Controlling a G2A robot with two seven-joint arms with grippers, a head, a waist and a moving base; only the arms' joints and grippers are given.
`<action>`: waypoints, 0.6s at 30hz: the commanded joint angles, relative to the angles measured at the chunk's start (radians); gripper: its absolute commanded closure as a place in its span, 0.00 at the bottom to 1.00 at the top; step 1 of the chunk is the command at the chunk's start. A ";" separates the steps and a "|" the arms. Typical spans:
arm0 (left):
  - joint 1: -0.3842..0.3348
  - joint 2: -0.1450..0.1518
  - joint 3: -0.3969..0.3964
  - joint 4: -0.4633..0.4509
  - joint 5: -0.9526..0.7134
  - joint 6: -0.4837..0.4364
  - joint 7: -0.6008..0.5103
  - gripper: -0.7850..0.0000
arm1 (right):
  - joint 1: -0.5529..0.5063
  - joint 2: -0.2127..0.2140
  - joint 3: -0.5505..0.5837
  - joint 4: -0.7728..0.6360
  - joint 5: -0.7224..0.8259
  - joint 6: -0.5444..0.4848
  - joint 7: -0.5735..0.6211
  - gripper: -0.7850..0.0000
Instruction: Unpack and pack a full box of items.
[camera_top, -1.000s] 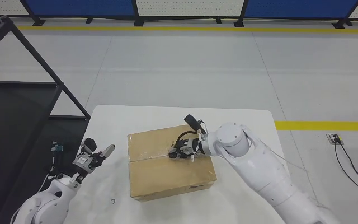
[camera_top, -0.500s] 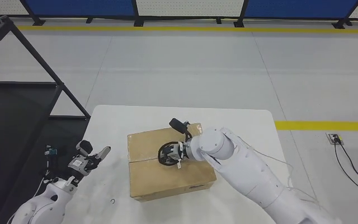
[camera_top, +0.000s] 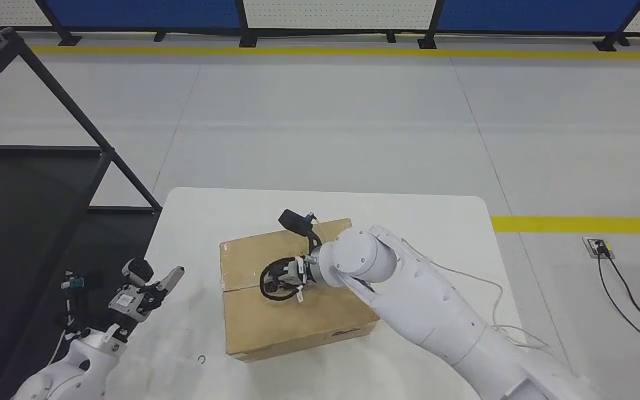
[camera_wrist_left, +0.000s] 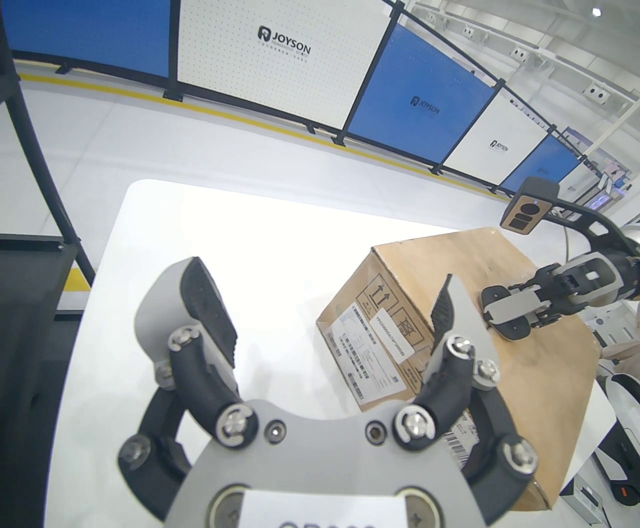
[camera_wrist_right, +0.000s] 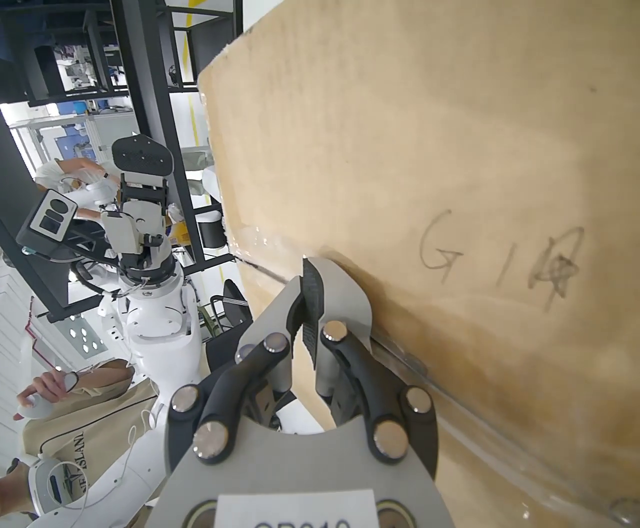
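Your right gripper (camera_top: 270, 284) sits clenched on the top seam of the box (camera_top: 300, 325). Left gripper (camera_top: 157, 274) released, at left edge of tabletop (camera_top: 430, 215).

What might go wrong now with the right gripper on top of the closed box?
The right gripper, shut, sits on the box at its taped seam; it may skid along the tape without opening it. The left gripper is open and apart from the box, so nothing braces it and it could slide on the table.

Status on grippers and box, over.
Right gripper shut, on the box, at its taped seam. Left gripper open, apart from it. Box closed. Nothing in the way.
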 joint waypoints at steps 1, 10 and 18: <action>0.004 0.000 0.002 0.006 -0.006 -0.004 -0.006 0.00 | 0.009 -0.010 -0.004 0.016 0.004 -0.011 -0.003 1.00; -0.021 -0.003 0.089 0.036 0.054 -0.027 -0.081 0.00 | 0.037 -0.049 -0.016 0.078 0.013 -0.027 0.005 1.00; -0.098 -0.011 0.196 0.107 0.146 0.002 -0.110 0.00 | 0.048 -0.081 -0.026 0.129 0.023 -0.059 0.027 1.00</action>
